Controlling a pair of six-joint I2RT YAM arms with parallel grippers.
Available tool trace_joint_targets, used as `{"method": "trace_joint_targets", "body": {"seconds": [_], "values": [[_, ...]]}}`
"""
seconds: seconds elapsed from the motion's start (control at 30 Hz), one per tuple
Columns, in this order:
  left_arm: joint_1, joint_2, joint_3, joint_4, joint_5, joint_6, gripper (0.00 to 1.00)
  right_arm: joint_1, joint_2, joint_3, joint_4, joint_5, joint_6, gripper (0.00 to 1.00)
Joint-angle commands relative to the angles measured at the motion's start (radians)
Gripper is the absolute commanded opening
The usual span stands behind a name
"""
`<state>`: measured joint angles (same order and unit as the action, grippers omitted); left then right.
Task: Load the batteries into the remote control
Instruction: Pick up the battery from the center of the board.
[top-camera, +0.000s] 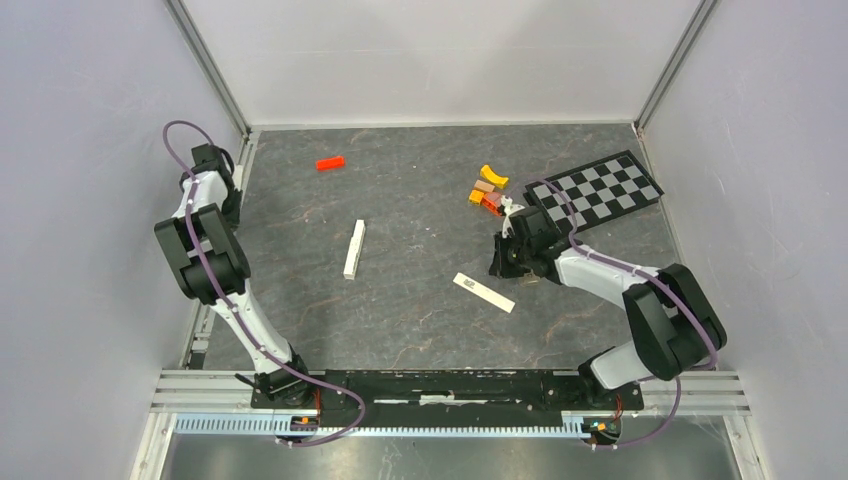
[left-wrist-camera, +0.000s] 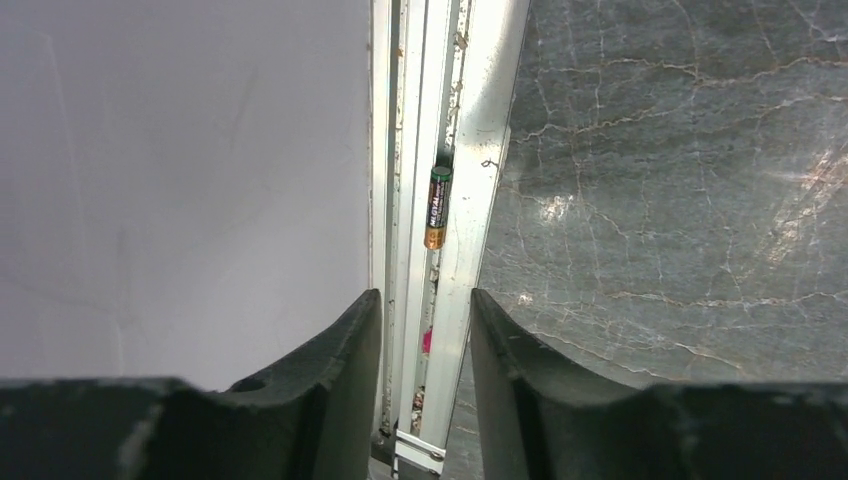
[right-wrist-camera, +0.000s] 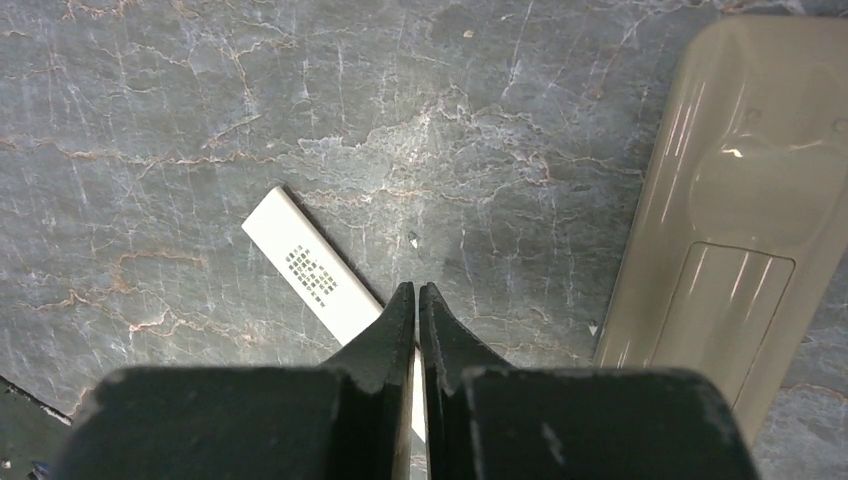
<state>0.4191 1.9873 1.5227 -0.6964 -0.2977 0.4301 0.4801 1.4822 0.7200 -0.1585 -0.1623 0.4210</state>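
In my left wrist view the wall (left-wrist-camera: 180, 180) fills the left half of the frame, hard against the aluminium rail (left-wrist-camera: 480, 200). The battery (left-wrist-camera: 437, 207) lies down in the rail's narrow groove, its lips close on both sides. Bare table (left-wrist-camera: 680, 200) opens to the right. In my right wrist view, free stone runs across the upper centre, between the white bar (right-wrist-camera: 300, 260) at lower left and the remote control (right-wrist-camera: 740, 200) along the right edge.
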Motion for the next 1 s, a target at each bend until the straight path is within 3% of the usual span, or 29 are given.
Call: {"method": "trace_joint_targets", "body": {"seconds": [0.0, 0.23, 0.67, 0.97], "values": [[-0.003, 0.010, -0.019, 0.043, -0.017, 0.071, 0.49, -0.011, -0.054, -0.013, 0.055, -0.023, -0.002, 0.08], [0.007, 0.042, -0.065, 0.097, -0.023, 0.150, 0.52, -0.018, -0.083, -0.007, 0.034, -0.003, -0.027, 0.08], [0.036, 0.090, -0.061, 0.107, -0.027, 0.254, 0.34, -0.032, -0.156, -0.074, 0.026, 0.034, -0.056, 0.07], [0.064, 0.142, -0.017, 0.089, 0.025, 0.256, 0.38, -0.048, -0.170, -0.088, 0.015, 0.048, -0.065, 0.07]]}}
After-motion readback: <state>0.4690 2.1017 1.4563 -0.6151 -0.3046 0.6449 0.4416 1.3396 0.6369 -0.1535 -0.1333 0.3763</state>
